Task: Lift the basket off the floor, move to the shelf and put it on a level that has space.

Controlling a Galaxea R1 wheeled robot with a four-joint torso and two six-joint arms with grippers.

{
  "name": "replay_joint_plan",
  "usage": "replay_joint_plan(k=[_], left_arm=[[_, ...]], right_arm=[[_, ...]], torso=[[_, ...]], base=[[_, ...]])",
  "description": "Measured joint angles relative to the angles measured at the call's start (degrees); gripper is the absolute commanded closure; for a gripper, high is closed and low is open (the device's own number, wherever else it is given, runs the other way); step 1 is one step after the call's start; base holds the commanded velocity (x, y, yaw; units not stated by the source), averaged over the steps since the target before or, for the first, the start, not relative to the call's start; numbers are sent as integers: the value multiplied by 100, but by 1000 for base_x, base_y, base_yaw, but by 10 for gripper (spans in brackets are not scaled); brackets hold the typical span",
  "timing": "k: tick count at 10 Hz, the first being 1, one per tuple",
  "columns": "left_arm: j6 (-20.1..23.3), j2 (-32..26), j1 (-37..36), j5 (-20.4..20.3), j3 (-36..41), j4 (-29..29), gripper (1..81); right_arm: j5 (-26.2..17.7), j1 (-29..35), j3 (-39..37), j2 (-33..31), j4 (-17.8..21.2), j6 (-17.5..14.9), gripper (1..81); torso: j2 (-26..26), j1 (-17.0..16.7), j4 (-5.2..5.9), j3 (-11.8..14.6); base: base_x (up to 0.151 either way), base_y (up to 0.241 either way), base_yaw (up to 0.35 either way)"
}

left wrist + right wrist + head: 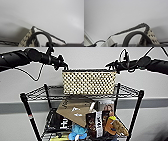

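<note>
In your head view the basket (88,82) sits in the upper middle of the frame, its base level with the top tier (37,93) of the black wire shelf (135,112); you cannot tell whether it rests on the wires or hangs just above them. Your left gripper (63,66) comes in from the upper left and meets the basket's left end at the rim, while your right gripper (113,66) comes in from the upper right and meets the right end at the same height, so the basket spans the gap between the two. At each end a gripper is against the loop handle, but you cannot tell from any view whether the fingers are clamped on it or parted. Your left wrist view shows the black loop handle (41,36) arching at lower centre, with the checkered weave and braided rim just behind it. Your right wrist view shows the other handle (136,36) in the lower middle, with the pale lining (125,37) beyond. Below the top tier, a cardboard piece (73,110), boxes and soft toys (116,125) crowd the lower middle of the head view.
</note>
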Motion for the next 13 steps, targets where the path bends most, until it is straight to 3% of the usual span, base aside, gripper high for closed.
replay_joint_plan(k=[1, 7, 13], left_arm=[[80, -48, -11, 10, 33, 22, 10], [0, -310, -63, 24, 210, 12, 10], [-2, -1757, -315, 118, 1392, 61, 10]], right_arm=[[5, 65, 127, -90, 11, 2, 10], [2, 163, 507, -450, 30, 22, 10], [22, 354, 1875, -1970, 39, 66, 10]], torso=[[0, 2, 0, 0], [2, 2, 0, 0], [0, 0, 0, 0]], base=[[0, 0, 0], [0, 0, 0], [0, 0, 0]])
